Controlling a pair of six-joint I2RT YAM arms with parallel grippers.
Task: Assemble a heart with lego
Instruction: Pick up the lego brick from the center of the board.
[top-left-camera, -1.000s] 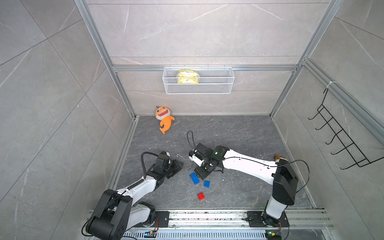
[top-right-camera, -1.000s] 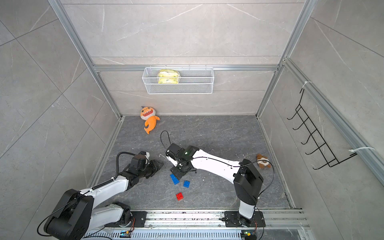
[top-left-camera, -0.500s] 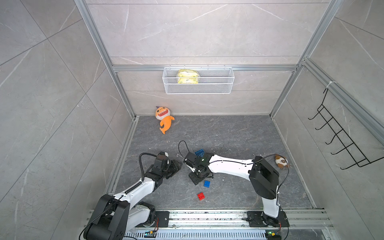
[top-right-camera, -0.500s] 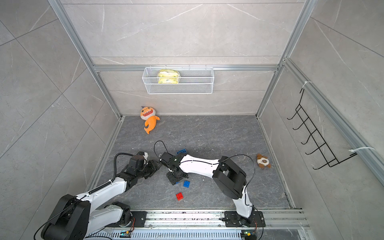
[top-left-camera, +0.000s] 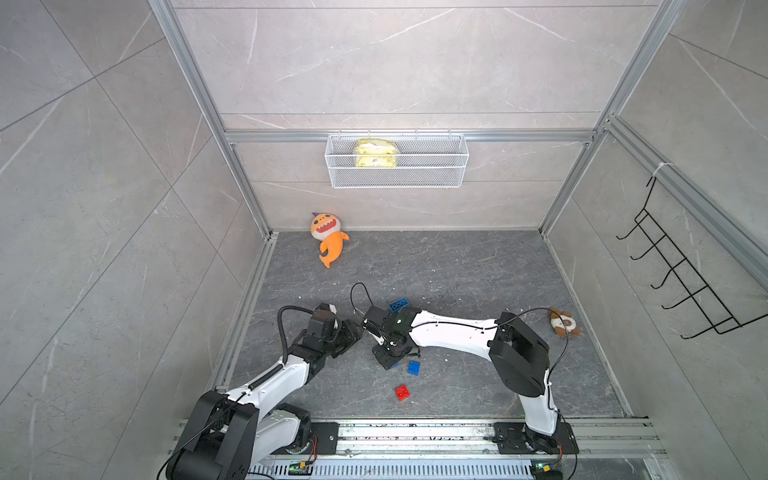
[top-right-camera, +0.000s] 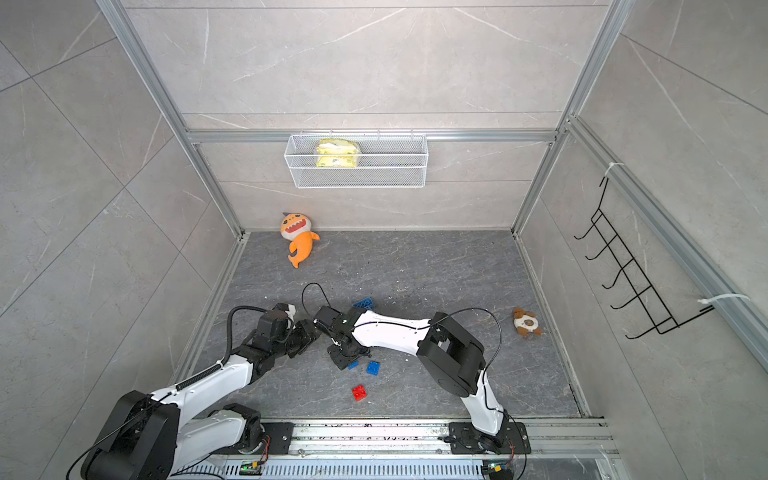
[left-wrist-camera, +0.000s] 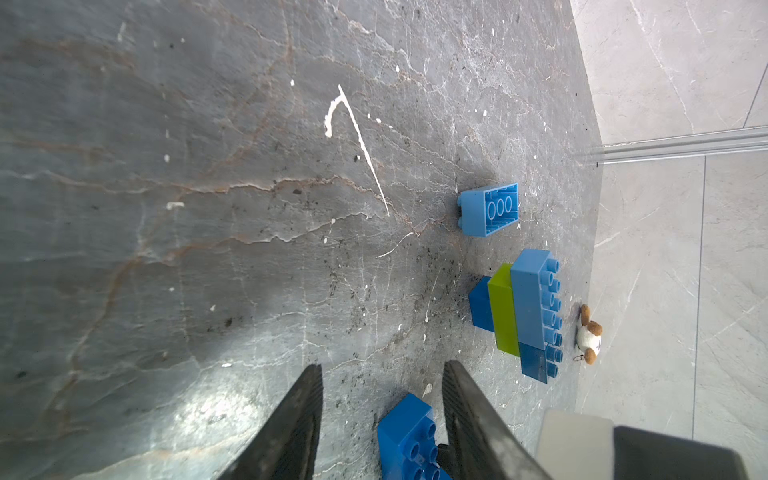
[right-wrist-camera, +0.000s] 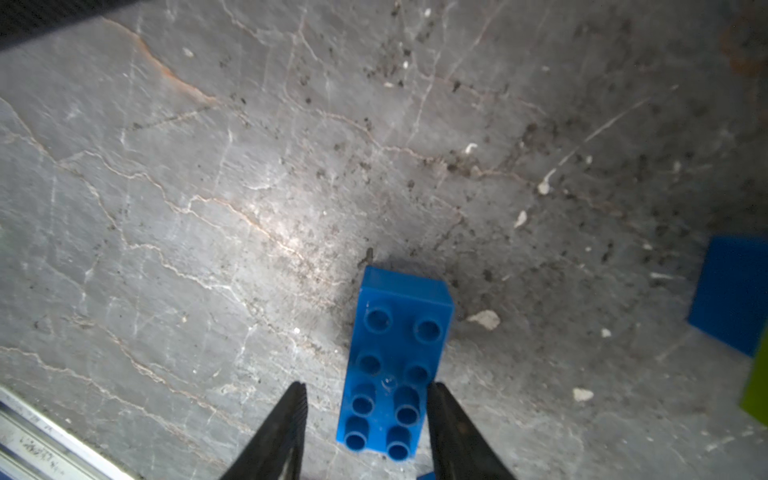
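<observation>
The wire basket (top-left-camera: 415, 176) on the back wall held one yellow packet (top-left-camera: 375, 153). The right hand (right-wrist-camera: 365, 390) stood open astride a long blue brick (right-wrist-camera: 395, 361) on the worktop (right-wrist-camera: 208, 208), one finger touching it and the other clear. The left hand (left-wrist-camera: 382, 370) was open too, clamped on nothing. The part-built heart (left-wrist-camera: 515, 311), blue and lime-green, lay near the right hand. The loose lego numbered three blue bricks (top-left-camera: 413, 368) and one red brick (top-left-camera: 402, 392). There were two plush toys, an orange fish (top-left-camera: 328, 239) and a brown one (top-left-camera: 563, 322).
</observation>
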